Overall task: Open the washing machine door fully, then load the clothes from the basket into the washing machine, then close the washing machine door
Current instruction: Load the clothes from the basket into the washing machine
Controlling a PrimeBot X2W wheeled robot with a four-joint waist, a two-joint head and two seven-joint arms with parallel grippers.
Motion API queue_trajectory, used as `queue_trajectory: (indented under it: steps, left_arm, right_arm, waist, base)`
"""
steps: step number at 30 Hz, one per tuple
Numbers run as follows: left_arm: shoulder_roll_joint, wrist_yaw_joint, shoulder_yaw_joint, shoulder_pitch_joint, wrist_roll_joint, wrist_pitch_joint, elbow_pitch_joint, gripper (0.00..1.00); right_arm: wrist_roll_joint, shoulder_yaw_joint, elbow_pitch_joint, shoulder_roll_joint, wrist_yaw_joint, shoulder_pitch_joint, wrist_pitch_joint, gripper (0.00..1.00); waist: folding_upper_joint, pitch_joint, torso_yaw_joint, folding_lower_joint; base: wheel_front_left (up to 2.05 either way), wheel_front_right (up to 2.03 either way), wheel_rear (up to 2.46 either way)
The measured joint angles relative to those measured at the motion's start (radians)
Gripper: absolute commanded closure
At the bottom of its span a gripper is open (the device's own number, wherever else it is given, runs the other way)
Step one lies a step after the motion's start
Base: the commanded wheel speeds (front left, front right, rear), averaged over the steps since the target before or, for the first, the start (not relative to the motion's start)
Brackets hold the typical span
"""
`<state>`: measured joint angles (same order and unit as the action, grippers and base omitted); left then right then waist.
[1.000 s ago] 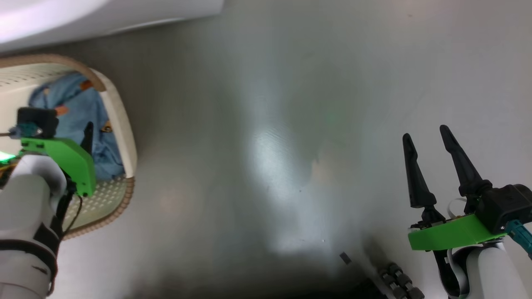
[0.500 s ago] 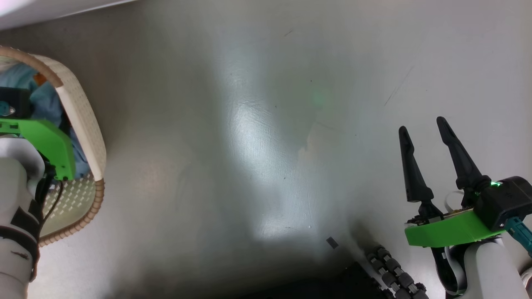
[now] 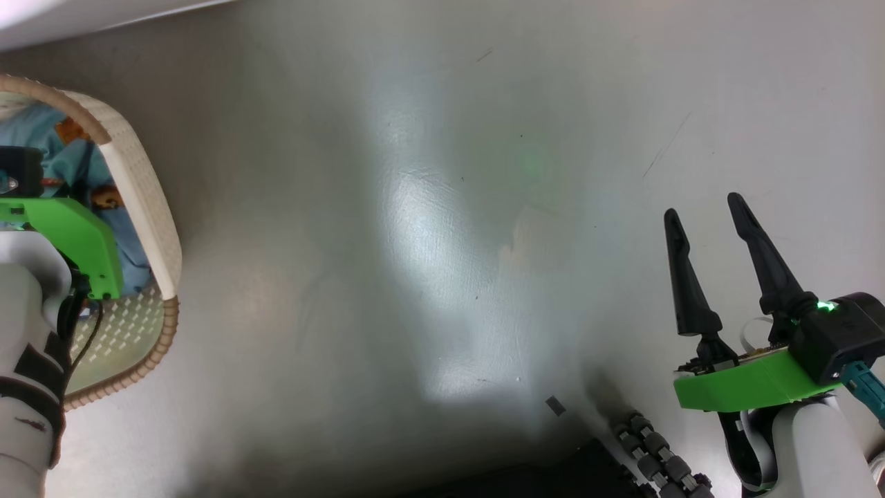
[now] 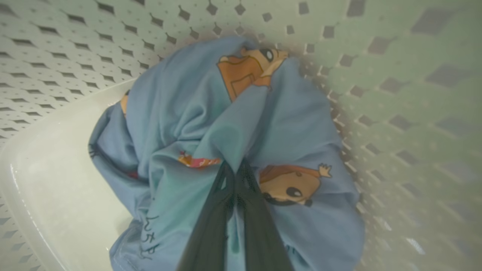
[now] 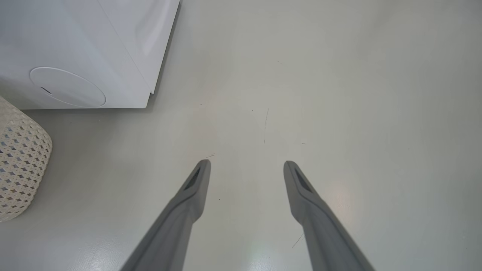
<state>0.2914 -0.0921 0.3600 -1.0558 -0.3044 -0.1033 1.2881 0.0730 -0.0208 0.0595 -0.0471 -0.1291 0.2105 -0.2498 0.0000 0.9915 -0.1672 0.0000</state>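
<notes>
A thin pinch could slip on the lift, or the bundle could snag and drag the basket (image 4: 395, 94). The left gripper (image 4: 236, 165) is clamped on one raised fold of the clothes (image 4: 180, 124), which lie heaped on the basket's bottom, right at its fingertips. The right gripper (image 3: 702, 207) hangs spread and empty, well outside the basket.

1. The floor (image 3: 415, 138) was grey and glossy, with a bright patch of glare near its middle.
2. A thin scratch (image 3: 666, 145) crossed it.
3. A small dark chip (image 3: 555, 406) lay lower down.
</notes>
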Motion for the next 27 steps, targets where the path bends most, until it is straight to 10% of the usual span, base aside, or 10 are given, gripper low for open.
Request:
queue_trajectory:
  steps: [27]
  left_arm:
    - [-0.074, -0.027, -0.022, 0.193, -0.107, -0.121, 0.004, 1.0]
  right_arm:
    - [-0.029, 0.007, -0.1, 0.0, 0.0, 0.036, 0.0, 0.0]
  waist:
    - [0.0, -0.264, 0.054, 0.0]
  base:
    - [0.0, 0.0, 0.0]
